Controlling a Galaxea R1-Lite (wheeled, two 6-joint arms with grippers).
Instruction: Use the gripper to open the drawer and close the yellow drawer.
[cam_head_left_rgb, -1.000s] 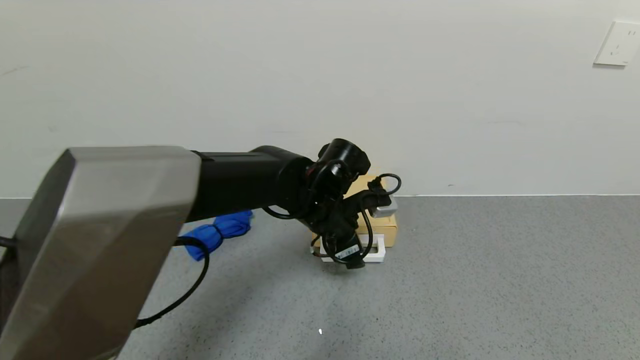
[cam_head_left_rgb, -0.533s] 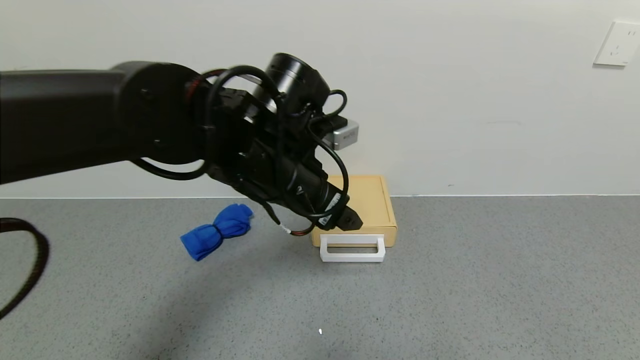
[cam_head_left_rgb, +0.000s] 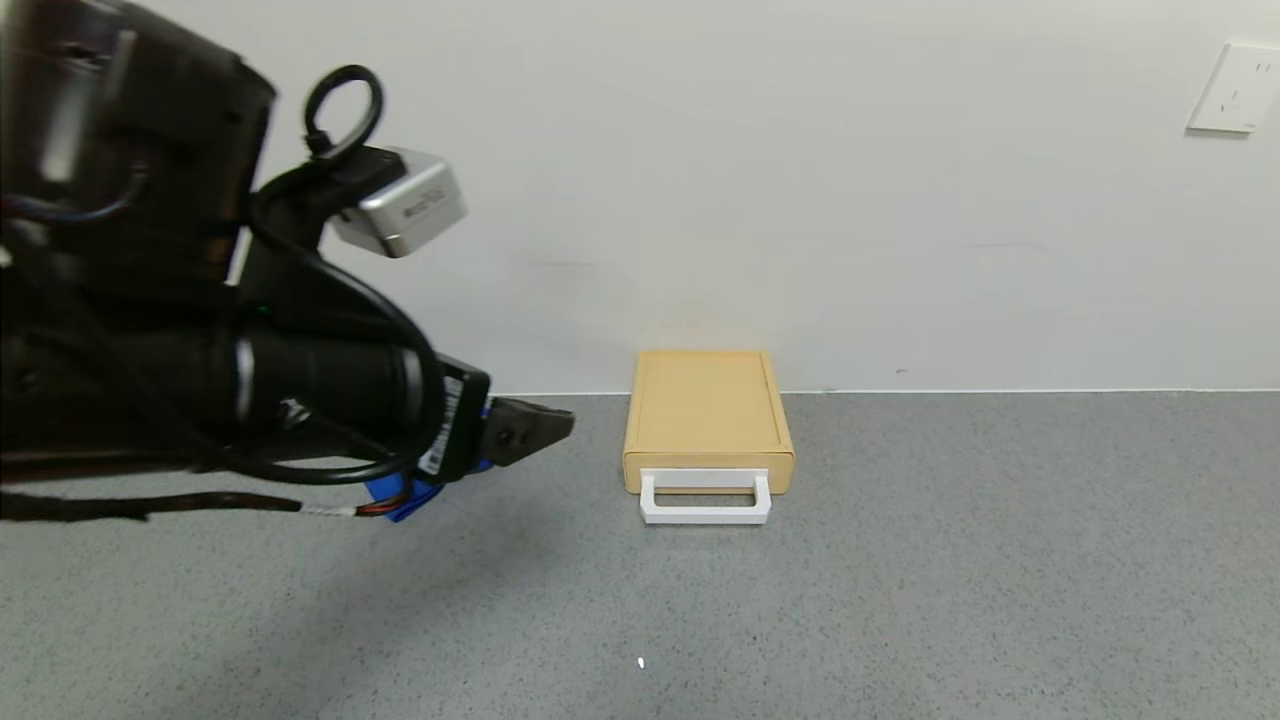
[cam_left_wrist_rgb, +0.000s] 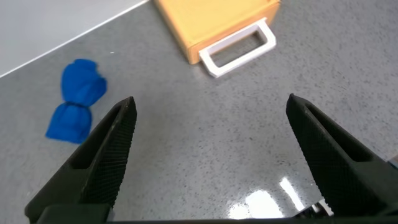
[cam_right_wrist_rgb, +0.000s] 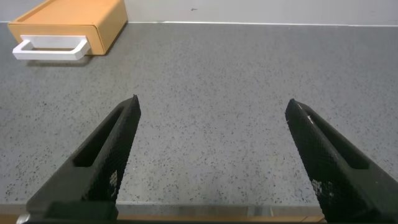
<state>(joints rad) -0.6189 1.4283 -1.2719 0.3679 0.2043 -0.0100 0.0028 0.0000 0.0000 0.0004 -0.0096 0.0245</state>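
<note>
The yellow drawer (cam_head_left_rgb: 708, 470) sits pushed in flush with its flat yellow case (cam_head_left_rgb: 705, 405) against the wall. Its white loop handle (cam_head_left_rgb: 705, 498) faces me. My left gripper (cam_head_left_rgb: 545, 428) hangs raised to the left of the case, well apart from the handle. In the left wrist view it (cam_left_wrist_rgb: 211, 106) is open and empty over bare table top, with the case (cam_left_wrist_rgb: 214, 18) and handle (cam_left_wrist_rgb: 239, 46) farther off. My right gripper (cam_right_wrist_rgb: 213, 104) is open and empty, held well above table height. The case (cam_right_wrist_rgb: 68, 23) shows far off in its view.
A blue cloth bundle (cam_left_wrist_rgb: 76, 107) lies left of the case, mostly hidden behind my left arm in the head view (cam_head_left_rgb: 400, 508). A grey speckled table top spreads in front. A white wall (cam_head_left_rgb: 800, 200) with a socket (cam_head_left_rgb: 1238, 88) stands behind.
My left gripper has lifted off the handle and drawn back left, towards the camera. The drawer and case have not moved.
</note>
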